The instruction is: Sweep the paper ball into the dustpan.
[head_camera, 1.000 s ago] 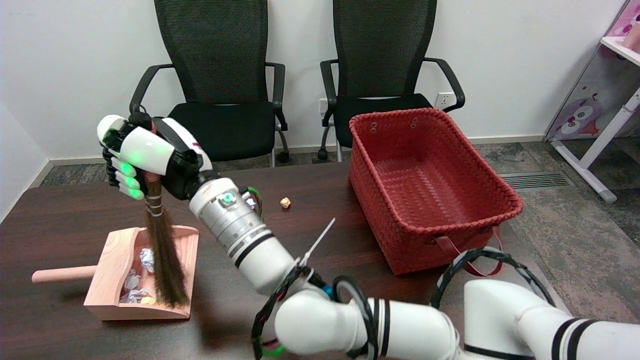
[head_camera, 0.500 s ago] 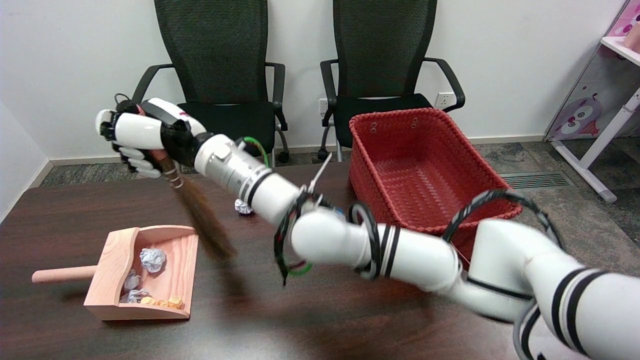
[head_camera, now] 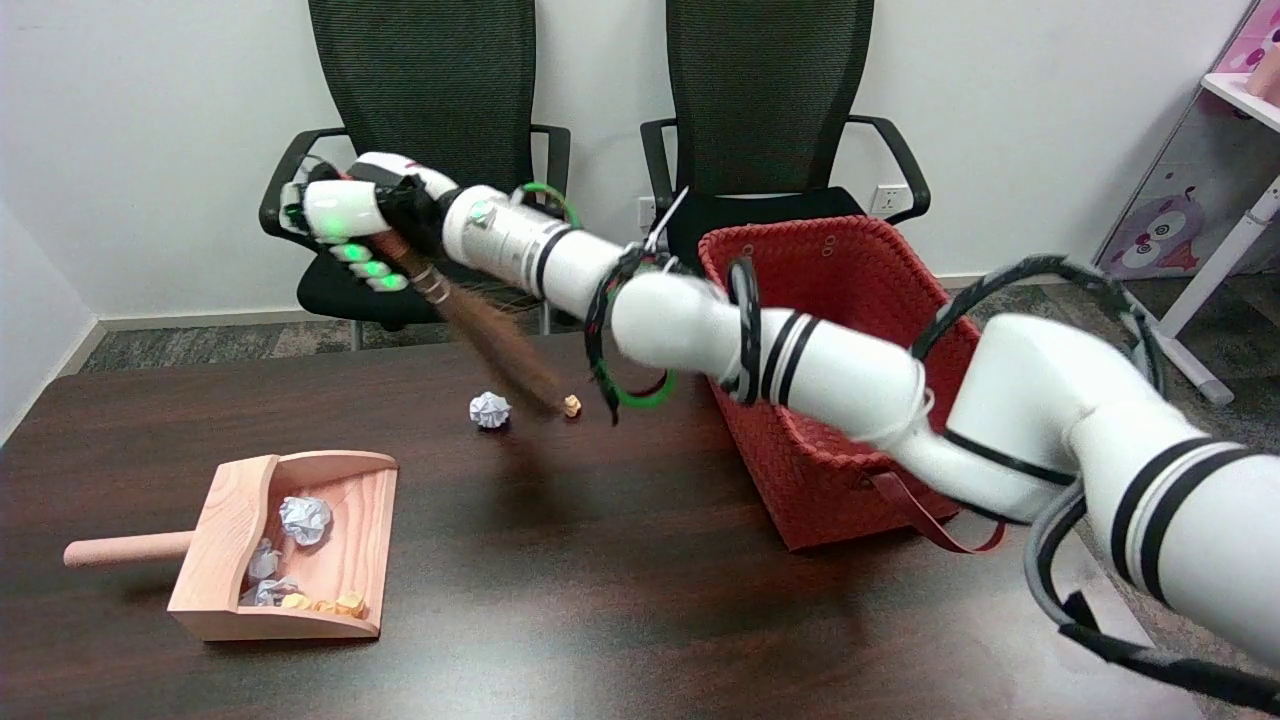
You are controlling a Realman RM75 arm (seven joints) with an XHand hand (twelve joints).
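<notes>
At the far left a wooden dustpan (head_camera: 240, 545) lies flat on the dark tabletop (head_camera: 620, 600), its round handle pointing left and its open mouth facing right; inside it sit crumpled paper scraps (head_camera: 304, 518) and a few small tan bits (head_camera: 325, 604) along the near side wall; above and behind it, over the far edge of the tabletop, the right hand (head_camera: 355, 225) is clenched around the handle of a small broom (head_camera: 480, 325), green lights glowing on its fingers; the broom slants down to the right from the grip, silver bands just under the hand, its brown bristles blurred and ending low over the tabletop; a white paper ball (head_camera: 489, 409) rests on the tabletop just left of the bristle tips, well apart from the dustpan and outside it; a small tan lump (head_camera: 571, 405) lies just right of the tips, so close that I cannot tell whether they touch; the white arm runs on to the right, crossing in front of a red woven basket (head_camera: 850, 340) that stands at the right end of the tabletop; two black office chairs (head_camera: 440, 110) stand behind against the wall.
</notes>
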